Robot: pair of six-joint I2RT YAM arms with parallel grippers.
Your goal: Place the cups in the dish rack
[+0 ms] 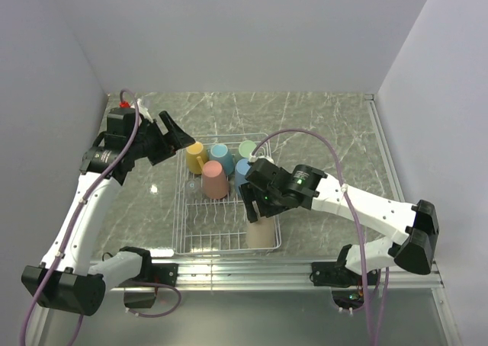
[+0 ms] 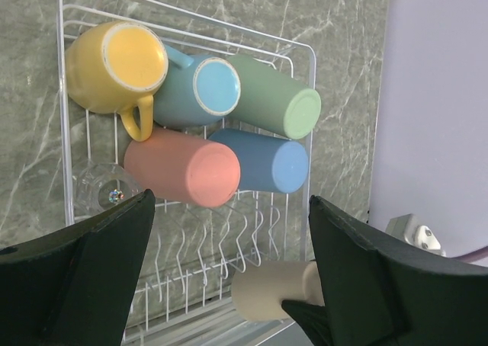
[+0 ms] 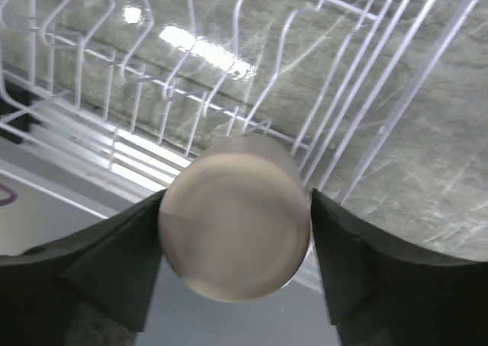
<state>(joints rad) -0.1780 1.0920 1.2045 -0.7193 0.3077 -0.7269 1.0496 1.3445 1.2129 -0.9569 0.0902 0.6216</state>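
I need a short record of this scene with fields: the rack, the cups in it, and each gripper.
dish rack: white wire, low sides
cups in rack: yellow mug, light-blue mug, green cup, pink cup, blue cup, at the far end
beige cup: at the rack's near right corner
right gripper: jaws closed on the beige cup
left gripper: jaws open, empty, by the rack's far left corner

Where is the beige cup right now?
In the top view, the beige cup is at the dish rack's near right corner, between the right hand's fingers, nearer the arms than the blue cup.
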